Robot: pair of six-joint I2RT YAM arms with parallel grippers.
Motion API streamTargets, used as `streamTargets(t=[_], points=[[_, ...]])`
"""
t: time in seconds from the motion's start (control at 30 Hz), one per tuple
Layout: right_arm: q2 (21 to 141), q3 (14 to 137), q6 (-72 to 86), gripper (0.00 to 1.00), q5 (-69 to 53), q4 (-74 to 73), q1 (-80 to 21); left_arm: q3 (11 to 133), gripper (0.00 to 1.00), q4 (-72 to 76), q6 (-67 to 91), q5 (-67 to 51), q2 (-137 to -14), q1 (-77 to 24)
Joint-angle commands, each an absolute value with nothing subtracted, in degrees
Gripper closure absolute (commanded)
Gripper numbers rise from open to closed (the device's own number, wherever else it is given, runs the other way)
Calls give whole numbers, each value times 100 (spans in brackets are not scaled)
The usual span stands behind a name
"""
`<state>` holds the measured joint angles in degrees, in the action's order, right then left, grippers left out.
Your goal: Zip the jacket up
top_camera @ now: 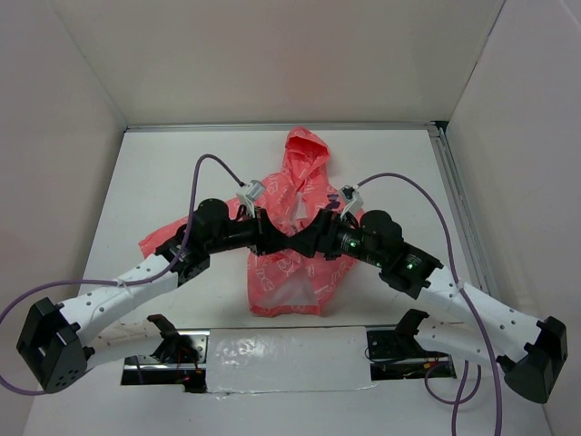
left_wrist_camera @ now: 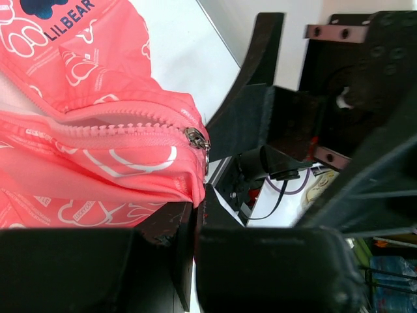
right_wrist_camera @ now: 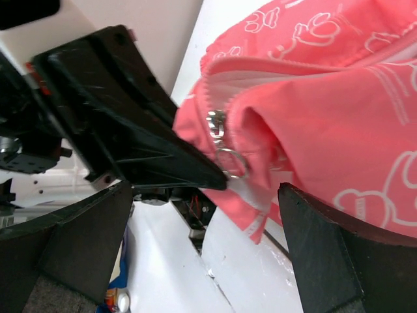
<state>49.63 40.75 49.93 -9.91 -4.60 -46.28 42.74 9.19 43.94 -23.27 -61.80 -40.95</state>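
The coral-pink hooded jacket [top_camera: 289, 263] is held up by its front over mid-table, hood toward the back wall, and both grippers meet over its front. My left gripper [top_camera: 275, 239] is shut on the jacket's edge just below the zipper; the left wrist view shows its closed fingers [left_wrist_camera: 163, 228] pinching the pink fabric [left_wrist_camera: 98, 163], with the metal zipper slider [left_wrist_camera: 195, 138] just above. My right gripper [top_camera: 310, 239] is open. In the right wrist view its fingers [right_wrist_camera: 339, 254] stand wide apart, with the zipper slider [right_wrist_camera: 216, 124] and its ring pull [right_wrist_camera: 233, 163] between and beyond them, untouched.
The left gripper's black finger [right_wrist_camera: 130, 130] lies right beside the slider in the right wrist view. White walls close in the table [top_camera: 163, 182] on three sides. A metal rail [top_camera: 458, 200] runs along the right. A shiny covered slot [top_camera: 290, 359] lies between the arm bases.
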Motion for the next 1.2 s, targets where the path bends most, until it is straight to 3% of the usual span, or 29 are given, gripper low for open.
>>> streamTargets(t=[0.0, 0.23, 0.33, 0.4, 0.47, 0.6, 0.83, 1.17], points=[[4860, 3991, 5019, 0, -975, -150, -4562, 4236, 100, 1521, 4447, -2478, -5950, -4069], [4922, 3999, 4904, 4, -1353, 352, -4562, 4271, 100, 1494, 4430, -2637, -6117, -4069], [4992, 4148, 4895, 25, -1240, 115, -4562, 4254, 100, 1477, 4447, -2584, -6126, -4069], [5010, 4184, 4939, 32, -1213, 35, -4553, 4263, 100, 1415, 4403, -2488, -6117, -4069], [5010, 4227, 4922, 32, -1274, -104, -4561, 4280, 100, 1293, 4386, -2313, -6117, -4078], [4966, 4298, 4966, 21, -951, -614, -4562, 4254, 100, 1231, 4386, -2136, -6100, -4078], [4483, 4228, 4878, 17, -738, -792, -4562, 4280, 100, 1169, 4395, -2100, -6205, -4069], [4992, 4430, 4746, 18, -1143, -466, -4570, 4272, 100, 1230, 4395, -2241, -6214, -4069]])
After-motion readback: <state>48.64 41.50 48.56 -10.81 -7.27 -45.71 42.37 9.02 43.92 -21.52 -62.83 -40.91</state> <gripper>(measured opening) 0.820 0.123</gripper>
